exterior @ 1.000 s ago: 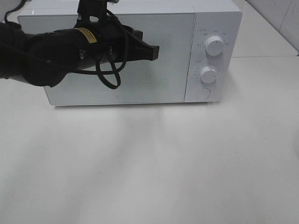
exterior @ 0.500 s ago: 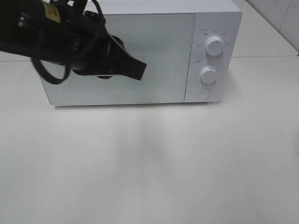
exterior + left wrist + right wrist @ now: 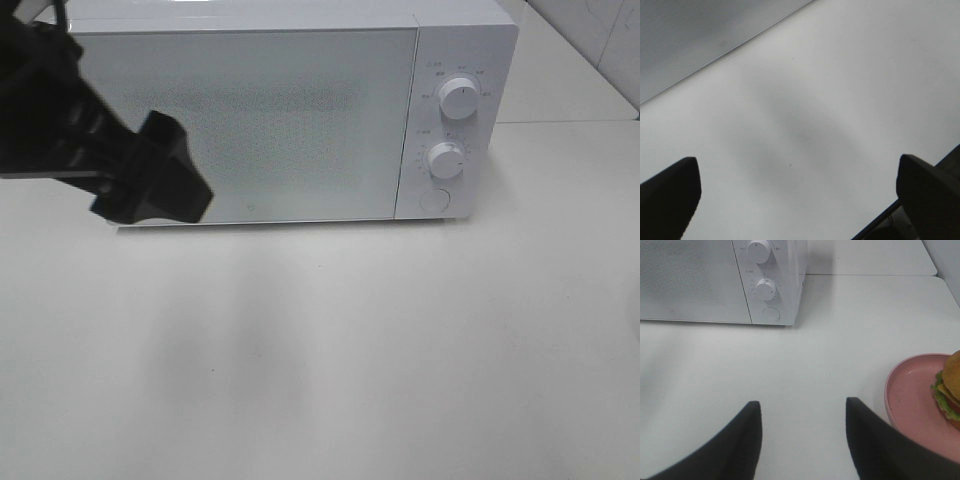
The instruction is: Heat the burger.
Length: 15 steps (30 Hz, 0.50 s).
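Note:
The burger (image 3: 951, 385), a tan bun with green lettuce showing, rests on a pink plate (image 3: 915, 397) at the edge of the right wrist view; it is outside the exterior view. My right gripper (image 3: 803, 407) hovers open over bare table beside the plate, nothing between its fingers. The white microwave (image 3: 250, 120) stands at the back with its door shut. My left gripper (image 3: 155, 185) hangs in front of the microwave's lower left corner. In the left wrist view the left gripper (image 3: 797, 165) is spread wide open over the table, holding nothing.
The microwave's panel carries two round knobs (image 3: 458, 98) (image 3: 446, 160) and a round button (image 3: 433, 200). The white table (image 3: 350, 350) stretches in front of the microwave. A second white surface (image 3: 560, 70) lies behind on the right.
My left arm has swung away from the middle of the microwave door, down and to the left, and its gripper has gone from shut to wide open. The right gripper has not moved.

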Each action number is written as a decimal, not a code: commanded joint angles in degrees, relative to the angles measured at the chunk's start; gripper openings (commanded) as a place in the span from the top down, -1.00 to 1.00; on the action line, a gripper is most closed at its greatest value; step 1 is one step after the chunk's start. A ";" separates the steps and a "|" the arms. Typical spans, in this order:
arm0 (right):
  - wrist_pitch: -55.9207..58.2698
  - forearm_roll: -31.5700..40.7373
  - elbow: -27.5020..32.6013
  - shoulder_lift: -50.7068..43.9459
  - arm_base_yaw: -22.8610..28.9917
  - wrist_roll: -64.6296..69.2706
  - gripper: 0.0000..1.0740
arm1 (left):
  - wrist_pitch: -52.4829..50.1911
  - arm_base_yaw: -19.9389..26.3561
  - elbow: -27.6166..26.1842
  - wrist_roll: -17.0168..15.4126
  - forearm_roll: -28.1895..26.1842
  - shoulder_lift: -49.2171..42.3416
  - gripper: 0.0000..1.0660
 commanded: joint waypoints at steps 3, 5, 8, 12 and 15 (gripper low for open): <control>-0.40 0.00 0.17 -1.49 -0.17 0.06 0.01 | 10.54 9.51 0.23 -0.17 0.34 -2.64 -0.91; -0.40 0.00 0.17 -1.49 -0.17 0.06 0.01 | 12.26 11.80 0.52 -0.06 0.34 -3.04 -0.91; -0.40 0.00 0.17 -1.49 -0.17 0.06 0.01 | 15.47 18.28 2.18 1.38 0.34 -4.41 -0.91; -0.40 0.00 0.17 -1.49 -0.17 0.06 0.01 | 16.04 26.99 7.45 4.53 0.34 -8.65 -0.91; -0.40 0.00 0.17 -1.49 -0.17 0.06 0.01 | 16.04 30.19 10.31 4.47 0.29 -11.69 -0.91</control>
